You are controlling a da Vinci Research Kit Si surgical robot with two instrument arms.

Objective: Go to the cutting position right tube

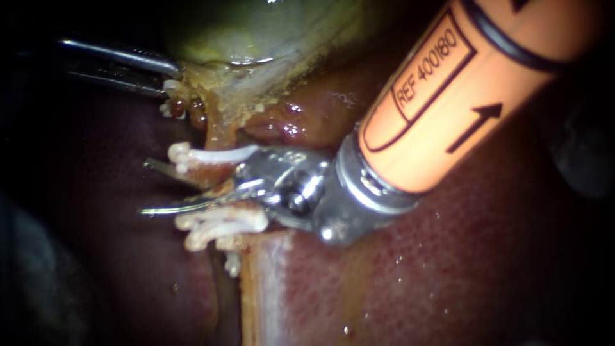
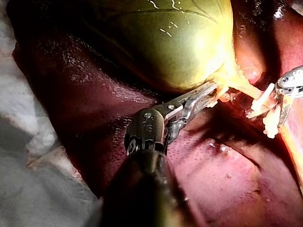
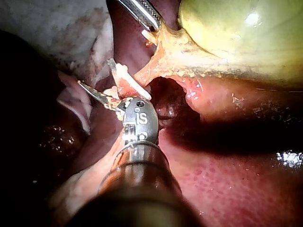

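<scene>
Right instrument (image 1: 148, 187), claw apart astride tube (image 1: 218, 131); left instrument (image 1: 168, 80), half shadowed, clamped on gallbladder (image 1: 256, 25).

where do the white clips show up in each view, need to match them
Endoscope view: white clips left of centre, above and below the right instrument's open jaws.
Left wrist view: clips past the left instrument, beside the right instrument.
Right wrist view: clips at the right instrument's jaws.
Shared landmark: the gallbladder.
</scene>
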